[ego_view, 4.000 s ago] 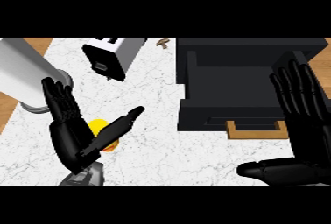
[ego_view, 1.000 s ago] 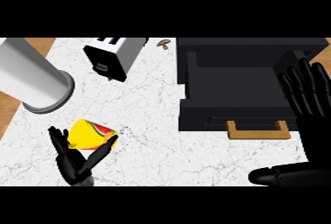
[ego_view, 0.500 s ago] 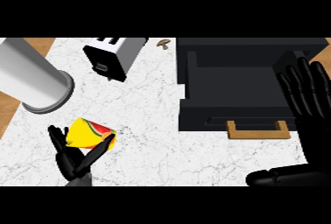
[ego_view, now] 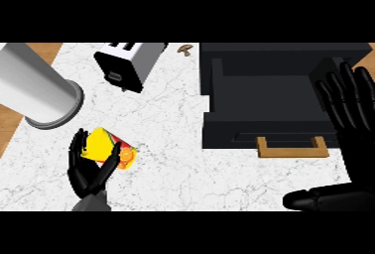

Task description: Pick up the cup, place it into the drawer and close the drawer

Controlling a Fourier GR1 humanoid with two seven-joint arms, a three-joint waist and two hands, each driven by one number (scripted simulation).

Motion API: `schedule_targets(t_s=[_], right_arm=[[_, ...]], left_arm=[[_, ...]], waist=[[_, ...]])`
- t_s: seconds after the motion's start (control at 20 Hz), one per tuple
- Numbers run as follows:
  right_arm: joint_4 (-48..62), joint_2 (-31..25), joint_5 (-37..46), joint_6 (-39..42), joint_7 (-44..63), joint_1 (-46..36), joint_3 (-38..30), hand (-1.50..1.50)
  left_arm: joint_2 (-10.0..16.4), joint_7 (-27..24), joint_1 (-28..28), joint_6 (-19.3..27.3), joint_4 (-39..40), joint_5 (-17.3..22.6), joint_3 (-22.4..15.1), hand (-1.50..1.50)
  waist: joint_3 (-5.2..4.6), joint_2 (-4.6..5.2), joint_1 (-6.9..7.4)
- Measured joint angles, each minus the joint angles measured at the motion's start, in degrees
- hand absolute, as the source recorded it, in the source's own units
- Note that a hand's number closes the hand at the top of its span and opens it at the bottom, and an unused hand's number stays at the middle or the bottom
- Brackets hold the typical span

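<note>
Down at the near left, the robot's left hand (ego_view: 89,173) has its fingers and thumb curled round the yellow cup with the red and orange pattern (ego_view: 102,146). The cup sits tilted in that grasp, low over the white marble counter (ego_view: 190,168); whether it is clear of the surface I cannot tell. So this looks like the pick-up step, with the carry about to begin.

Over on the right, the black box-shaped drawer (ego_view: 207,99) stands open, its light wooden handle (ego_view: 291,149) facing the near side. The right hand (ego_view: 351,109) rests open at the right edge, fingers straight and pointing away.

Next move, as I judge it: lift the cup and take it right and far across the counter, over the drawer's near wall, then lower it inside. After that the drawer front needs a push away to shut it.

Also on the counter: a black and silver toaster (ego_view: 128,62) at the far side, a tall pale grey cylinder (ego_view: 36,89) at the far left, and a small brown object (ego_view: 185,48) beside the toaster.

No brand, label or readable writing anywhere; the cup's pattern shows no letters.
</note>
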Motion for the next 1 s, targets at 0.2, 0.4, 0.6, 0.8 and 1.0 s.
schedule_targets(t_s=[0.2,0.4,0.6,0.8,1.0], right_arm=[[0.5,0.4,1.0,-0.2,-0.6,0.1,0.6,-1.5],[0.0,0.2,0.7,0.4,-1.2,1.1,0.3,-1.5],[-0.3,0.0,0.3,0.8,-1.2,1.5,0.2,-1.5],[-0.1,0.0,0.1,0.9,-1.4,1.2,-0.1,-1.5],[0.0,0.3,0.1,0.6,-1.1,1.2,-0.1,-1.5]], left_arm=[[0.4,-1.6,-1.6,-2.5,1.8,-0.6,0.3,1.5],[0.3,-2.6,-3.0,-2.2,2.9,-2.3,1.7,1.5],[2.9,-2.1,-4.1,-6.7,5.0,-4.7,0.3,1.5],[7.5,0.8,-5.0,-15.7,6.4,-7.3,-3.0,1.5],[8.6,1.4,-6.2,-20.2,6.6,-9.1,-4.4,1.5]], waist=[[0.02,-0.04,0.03],[-0.09,-0.03,0.04],[-0.14,0.03,-0.21],[-0.26,0.17,-0.47],[-0.42,0.2,-0.27]])
